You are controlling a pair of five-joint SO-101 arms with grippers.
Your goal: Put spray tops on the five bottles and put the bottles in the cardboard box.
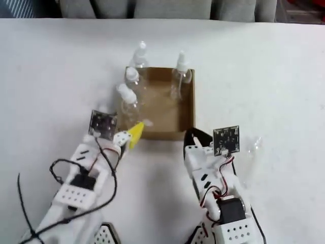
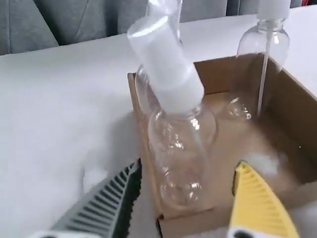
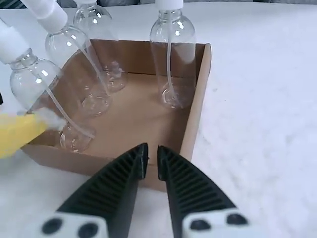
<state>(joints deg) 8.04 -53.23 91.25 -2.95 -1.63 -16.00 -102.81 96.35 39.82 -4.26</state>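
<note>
The cardboard box (image 1: 187, 109) sits mid-table. Several clear bottles with white spray tops stand inside it; one is at the far right corner (image 1: 180, 76) (image 3: 171, 54), the others along the left wall. The nearest of these (image 2: 181, 148) (image 1: 127, 101) leans in the near left corner. My left gripper (image 2: 183, 198) (image 1: 129, 136) is open, its grey and yellow fingers on either side of that bottle's base. My right gripper (image 3: 151, 163) (image 1: 193, 137) is slightly open and empty just before the box's near right corner. A faint clear shape, perhaps a bottle (image 1: 252, 146), lies right of the right arm.
The white table (image 1: 264, 76) spreads wide on both sides of the box. Grey chair backs (image 1: 167, 7) line the far edge. Black cables (image 1: 30, 203) loop beside the left arm's base. The left gripper's yellow finger (image 3: 17, 134) shows at the box's near left corner.
</note>
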